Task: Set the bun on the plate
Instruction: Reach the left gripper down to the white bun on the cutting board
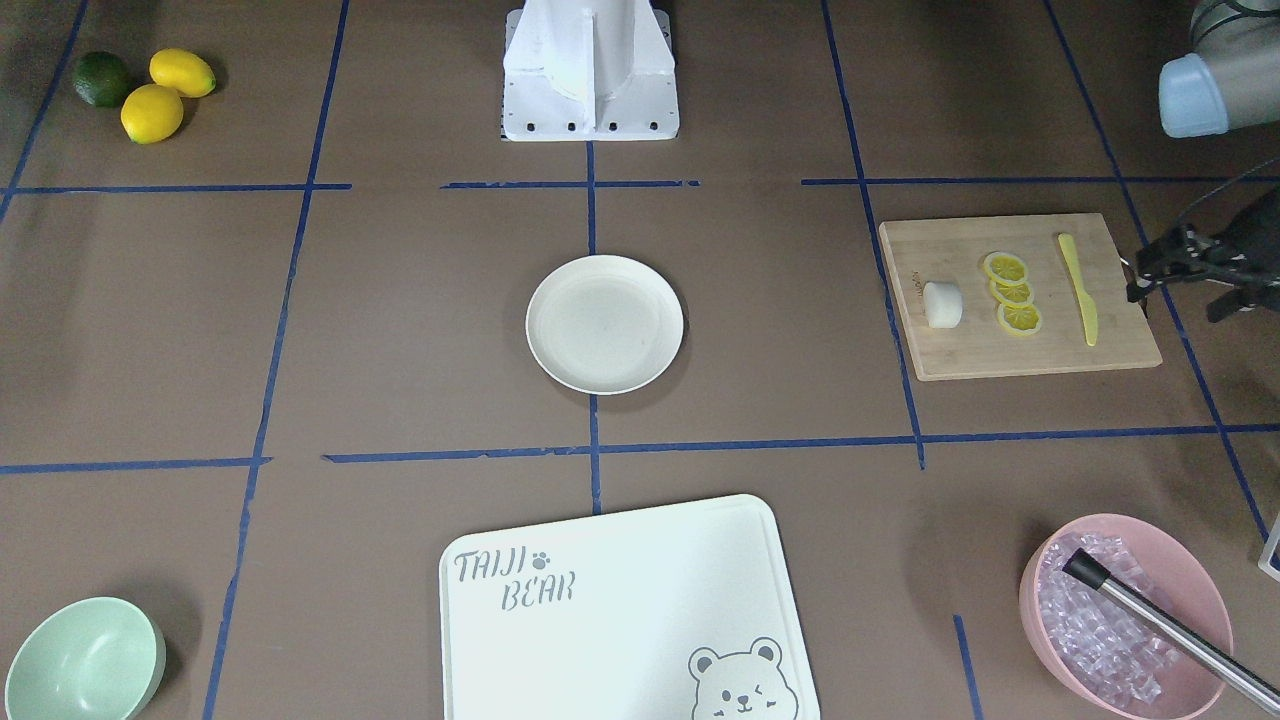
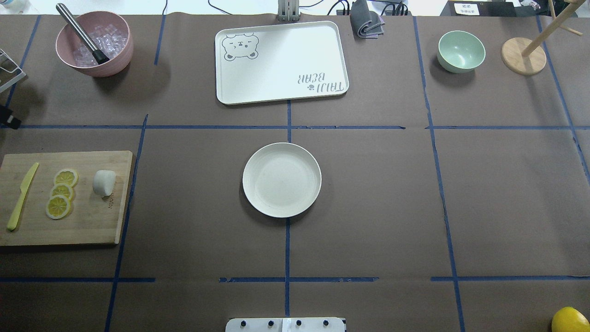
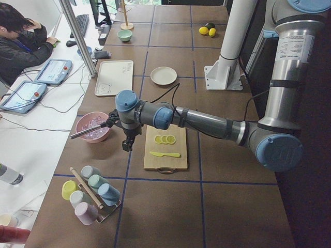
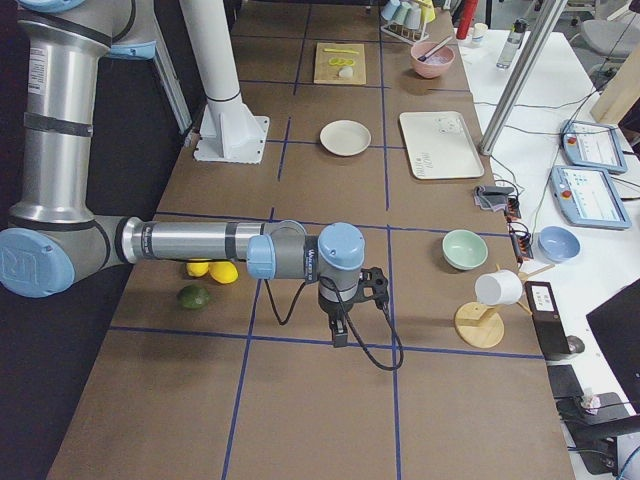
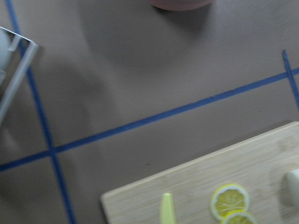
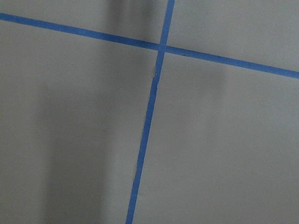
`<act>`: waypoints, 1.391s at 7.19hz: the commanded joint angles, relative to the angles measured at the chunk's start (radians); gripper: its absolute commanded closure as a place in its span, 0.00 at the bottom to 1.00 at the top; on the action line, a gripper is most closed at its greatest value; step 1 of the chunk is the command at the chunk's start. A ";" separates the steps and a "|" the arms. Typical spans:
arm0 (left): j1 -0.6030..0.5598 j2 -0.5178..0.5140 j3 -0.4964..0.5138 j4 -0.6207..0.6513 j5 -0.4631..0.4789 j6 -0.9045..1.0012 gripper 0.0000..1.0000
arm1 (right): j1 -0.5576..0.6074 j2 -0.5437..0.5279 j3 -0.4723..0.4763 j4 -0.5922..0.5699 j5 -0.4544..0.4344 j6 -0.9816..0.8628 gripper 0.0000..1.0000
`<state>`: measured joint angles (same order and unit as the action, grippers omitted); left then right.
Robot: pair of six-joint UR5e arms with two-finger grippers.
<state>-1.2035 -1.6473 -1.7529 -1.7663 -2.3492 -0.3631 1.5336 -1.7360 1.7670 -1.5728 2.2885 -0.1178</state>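
Note:
The white bun (image 1: 942,304) (image 2: 104,182) lies on a wooden cutting board (image 1: 1020,355), beside three lemon slices (image 1: 1012,292) and a yellow knife (image 1: 1080,290). The round cream plate (image 1: 604,323) (image 2: 281,180) sits bare at the table's centre. My left gripper (image 1: 1170,295) (image 3: 125,145) hovers just off the board's outer edge, on the knife side, open and holding nothing. Only the bun's edge (image 5: 294,186) shows in the left wrist view. My right gripper (image 4: 340,338) hangs over bare table far from the plate; it is open.
A pink bowl (image 1: 1040,600) of ice with a metal tool stands near the left arm. A white bear-printed board (image 1: 620,600) lies beyond the plate, a mint-green bowl (image 1: 85,660) at the far corner. Two lemons and a lime (image 1: 150,90) sit by the right arm.

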 commanded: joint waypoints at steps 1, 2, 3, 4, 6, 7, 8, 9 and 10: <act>0.193 0.004 -0.008 -0.192 0.118 -0.344 0.00 | 0.000 0.000 0.002 0.001 0.000 0.004 0.00; 0.256 0.004 -0.010 -0.226 0.167 -0.412 0.00 | 0.000 0.000 0.002 0.001 0.000 0.003 0.00; 0.304 0.004 -0.019 -0.237 0.206 -0.462 0.00 | 0.000 0.000 0.002 0.001 0.000 0.003 0.00; 0.361 0.004 -0.033 -0.237 0.252 -0.508 0.00 | 0.000 0.000 0.002 0.001 0.000 0.003 0.00; 0.450 0.004 -0.031 -0.237 0.324 -0.554 0.00 | 0.000 0.000 -0.001 0.001 -0.001 0.000 0.00; 0.462 0.007 -0.025 -0.236 0.332 -0.553 0.00 | 0.000 0.000 -0.001 0.001 -0.001 0.000 0.00; 0.463 0.015 -0.025 -0.236 0.332 -0.553 0.00 | 0.000 0.000 -0.001 0.001 -0.001 -0.002 0.00; 0.467 0.020 -0.025 -0.236 0.340 -0.553 0.01 | 0.000 0.000 -0.001 0.001 -0.001 0.000 0.00; 0.467 0.023 -0.025 -0.234 0.340 -0.553 0.17 | 0.000 -0.002 -0.001 0.001 0.000 0.000 0.00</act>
<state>-0.7390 -1.6294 -1.7783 -2.0016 -2.0129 -0.9155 1.5340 -1.7368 1.7657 -1.5723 2.2874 -0.1184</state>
